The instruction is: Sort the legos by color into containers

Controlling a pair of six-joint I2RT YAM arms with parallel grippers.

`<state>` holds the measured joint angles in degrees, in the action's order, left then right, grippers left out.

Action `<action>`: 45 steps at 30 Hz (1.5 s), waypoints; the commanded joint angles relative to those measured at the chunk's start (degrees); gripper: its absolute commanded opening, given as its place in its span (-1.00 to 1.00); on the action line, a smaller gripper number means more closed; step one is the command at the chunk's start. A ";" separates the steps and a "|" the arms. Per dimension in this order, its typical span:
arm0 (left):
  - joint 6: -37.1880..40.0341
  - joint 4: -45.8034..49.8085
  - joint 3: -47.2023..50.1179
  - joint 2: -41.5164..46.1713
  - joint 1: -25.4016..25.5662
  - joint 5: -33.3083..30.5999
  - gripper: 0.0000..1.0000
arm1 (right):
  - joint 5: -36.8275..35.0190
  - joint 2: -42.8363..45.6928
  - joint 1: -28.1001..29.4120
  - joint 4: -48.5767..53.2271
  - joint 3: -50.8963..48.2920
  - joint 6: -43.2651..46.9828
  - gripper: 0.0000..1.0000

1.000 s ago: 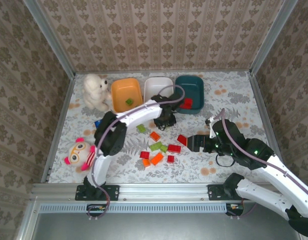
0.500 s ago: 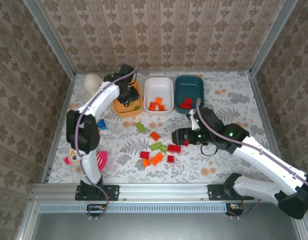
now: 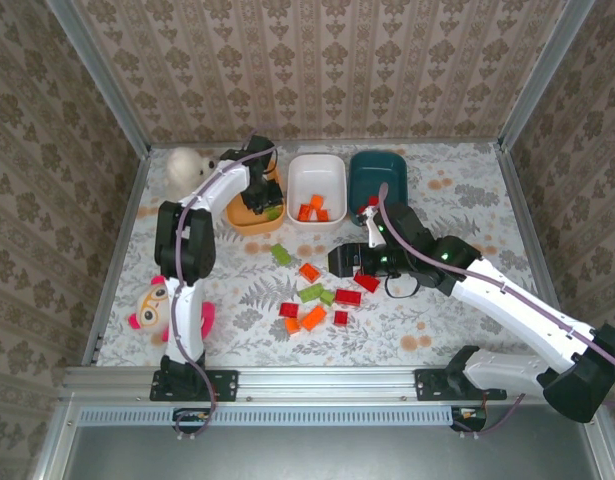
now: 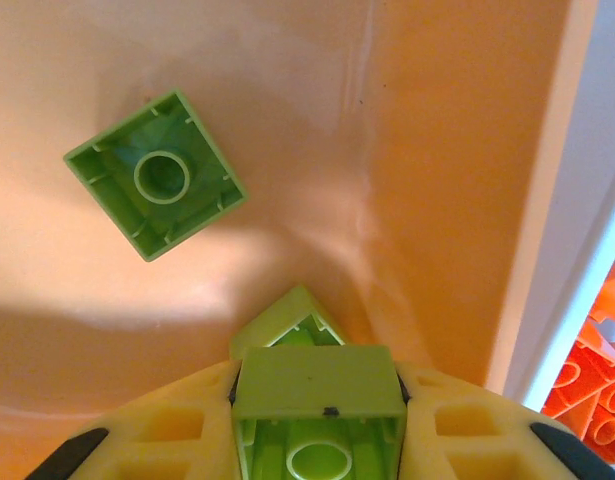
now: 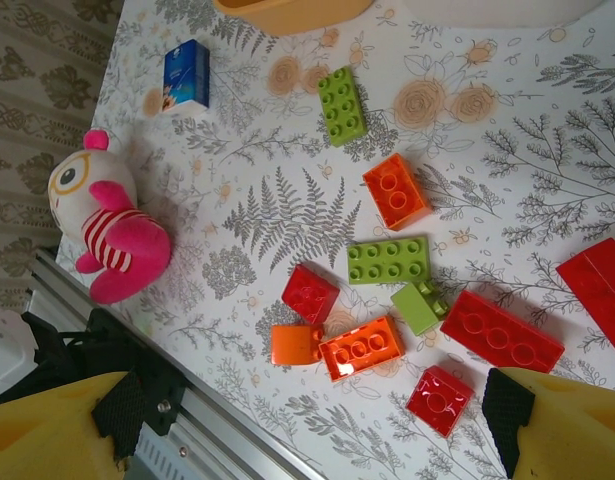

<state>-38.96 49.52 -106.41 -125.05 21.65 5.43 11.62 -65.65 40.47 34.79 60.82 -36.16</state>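
My left gripper (image 3: pixel 259 200) is down inside the orange bin (image 3: pixel 237 212), shut on a light green lego (image 4: pixel 317 395). Two more green legos lie on the bin floor, one (image 4: pixel 157 175) upside down to the left and one (image 4: pixel 287 318) right under the held brick. The white bin (image 3: pixel 317 165) holds orange legos (image 3: pixel 312 210), and the dark teal bin (image 3: pixel 379 165) holds a red one (image 3: pixel 371 206). My right gripper (image 3: pixel 342 262) hangs open over the loose pile: green (image 5: pixel 389 260), orange (image 5: pixel 360 347) and red (image 5: pixel 309 293) legos lie below its fingers.
A pink striped plush toy (image 3: pixel 162 305) lies at the left front and a white fluffy animal (image 3: pixel 184 165) sits beside the orange bin. A small blue box (image 5: pixel 187 73) lies left of the pile. Patterned walls close in the table.
The left arm swung from the table's middle back into the orange bin. The right gripper moved left, from the right side to over the brick pile.
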 commanded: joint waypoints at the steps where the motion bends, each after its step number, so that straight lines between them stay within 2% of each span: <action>1: 0.65 2.19 -1.74 -1.85 -0.77 1.25 -0.26 | -0.08 -0.59 0.30 -0.04 2.16 -0.40 0.81; 9: 0.57 3.43 -3.70 0.40 -0.88 1.34 0.05 | -6.85 -1.15 0.31 4.44 6.50 0.86 0.79; 14: 0.03 4.80 -5.87 4.03 -1.00 0.78 0.13 | -9.71 -1.24 0.31 7.07 10.15 2.51 0.73; 17: -0.67 4.67 -4.73 9.43 -1.00 -0.85 0.18 | -12.51 -1.17 0.58 9.06 12.68 3.90 0.68; 22: -1.69 0.42 6.15 24.02 -1.00 -2.95 0.24 | -16.49 -6.23 5.22 14.10 19.49 9.41 0.67; 27: -3.76 -2.56 23.28 41.90 -1.17 -4.62 0.29 | -11.69 -15.80 10.69 14.94 20.02 17.15 0.65; 31: -8.44 -0.10 37.18 58.47 -1.35 -9.91 0.29 | -10.90 -24.91 16.13 15.70 21.62 22.29 0.68; 34: -13.64 5.47 44.20 70.48 -1.29 -14.13 0.29 | -10.96 -31.84 19.73 15.06 23.34 24.53 0.75; 39: -19.16 14.28 49.53 86.54 -1.00 -17.09 0.32 | -12.67 -44.98 21.14 18.24 31.13 26.39 0.78; 45: -20.01 22.32 48.89 93.51 -1.04 -19.44 0.32 | -15.49 -56.14 22.19 22.52 40.84 28.16 0.79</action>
<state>-56.86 65.82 -57.39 -31.92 20.58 -11.33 -1.23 -118.61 62.15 52.38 97.67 -10.28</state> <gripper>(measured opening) 0.662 0.895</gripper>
